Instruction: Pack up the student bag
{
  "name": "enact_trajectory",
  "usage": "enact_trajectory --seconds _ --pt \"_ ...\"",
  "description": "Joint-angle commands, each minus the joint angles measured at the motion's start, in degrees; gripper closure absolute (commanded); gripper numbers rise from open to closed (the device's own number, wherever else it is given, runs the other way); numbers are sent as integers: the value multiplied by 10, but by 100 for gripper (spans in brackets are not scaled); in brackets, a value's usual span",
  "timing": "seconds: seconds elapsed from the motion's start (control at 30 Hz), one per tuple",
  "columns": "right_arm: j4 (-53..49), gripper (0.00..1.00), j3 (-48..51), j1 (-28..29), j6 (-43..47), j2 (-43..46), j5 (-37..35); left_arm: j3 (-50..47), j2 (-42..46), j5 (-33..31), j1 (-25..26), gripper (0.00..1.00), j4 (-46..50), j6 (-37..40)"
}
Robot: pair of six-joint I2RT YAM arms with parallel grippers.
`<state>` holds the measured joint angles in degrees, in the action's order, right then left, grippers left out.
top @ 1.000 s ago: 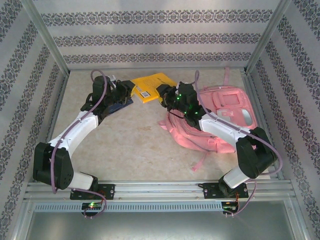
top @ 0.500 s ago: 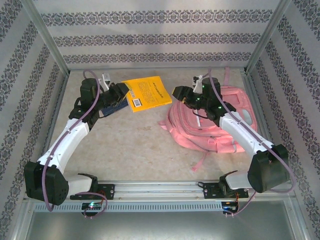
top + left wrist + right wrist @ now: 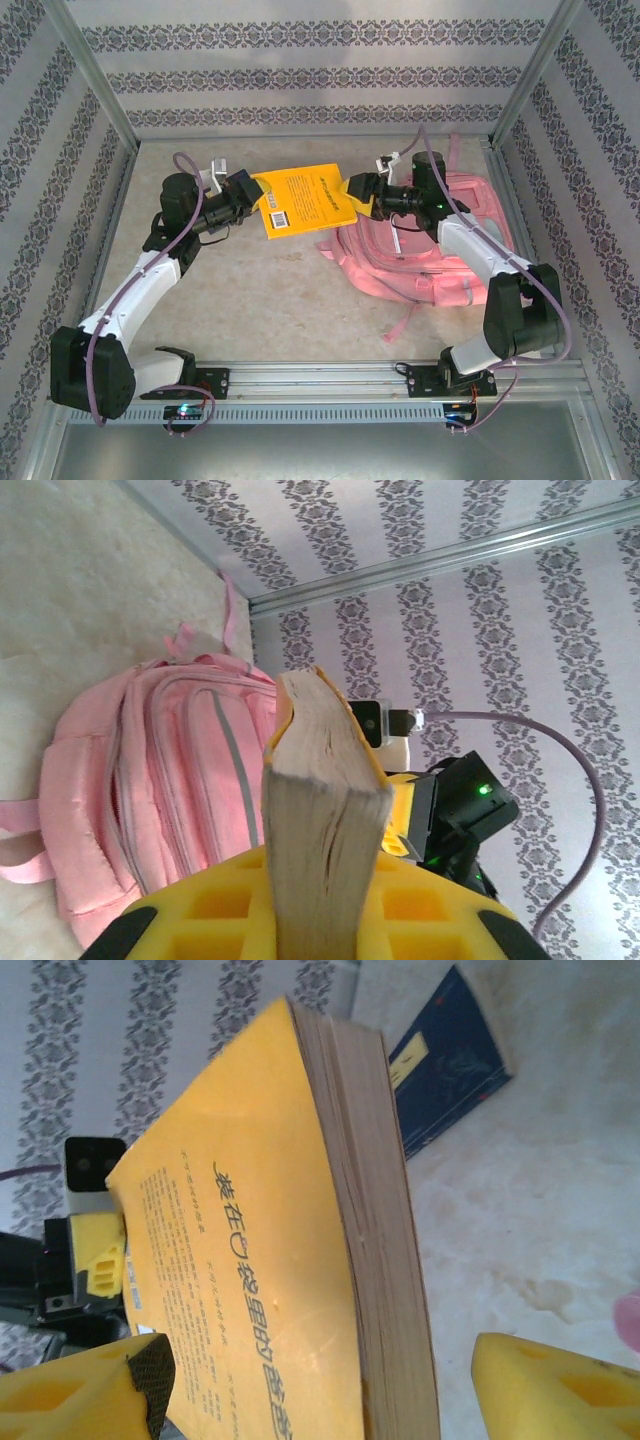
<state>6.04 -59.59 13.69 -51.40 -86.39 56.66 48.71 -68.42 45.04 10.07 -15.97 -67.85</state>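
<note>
1. The left fingers (image 3: 200, 910) pinch the book (image 3: 305, 200) by one edge only. It is up off the tabletop (image 3: 270, 290), and most of its length sticks out past the grip. It is a thick book, so I judge its weight could make it sag or swivel in that pinch.

2. The right fingers (image 3: 560, 1390) are spread, one on each side of the book's far end, and are not clamping it. This looks like a handover. If the left fingers let go before the right ones close, the book falls.

3. In the right wrist view the book is off-centre in the gap. One finger is just beside the front cover and the other is well apart from the back. Closing from there could shove the book sideways and twist it in the left pinch, or catch only a corner.

4. Once both sets of fingers grip, any mismatch in how the arms move could bend the covers or pull the book free of one side.

5. The bag (image 3: 380, 262) lies slumped on the right of the tabletop, below the right arm. I cannot tell whether its mouth is open. With soft, collapsed fabric, the book could snag on the edge or just push the bag along.

6. A blue book (image 3: 450, 1060) lies on the tabletop near the left side. A dropped book could land on it and knock it askew.
</note>
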Motion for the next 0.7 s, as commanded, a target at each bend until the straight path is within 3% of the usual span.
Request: enact_trajectory --seconds 0.0,0.13,0.2,0.27,0.43,0.53,0.67 --pt "50 22 -2 13 -31 -13 47 -2 24 21 -1 100 -94 -26" --pt "72 26 -1 14 -60 -26 45 -5 26 26 -1 100 -103 -33" --pt "104 33 -2 20 -93 -34 54 -8 29 26 -1 100 -102 -34" --pt "134 48 -4 24 -122 -39 58 -9 29 30 0 100 -100 -34" --pt "207 100 21 21 -185 -24 32 -12 32 30 0 100 -60 -26" --pt "231 100 44 17 -205 -10 4 -14 30 31 -1 76 -60 -32" --pt "244 100 57 14 -216 -1 -15 -13 29 32 -1 62 -65 -38"
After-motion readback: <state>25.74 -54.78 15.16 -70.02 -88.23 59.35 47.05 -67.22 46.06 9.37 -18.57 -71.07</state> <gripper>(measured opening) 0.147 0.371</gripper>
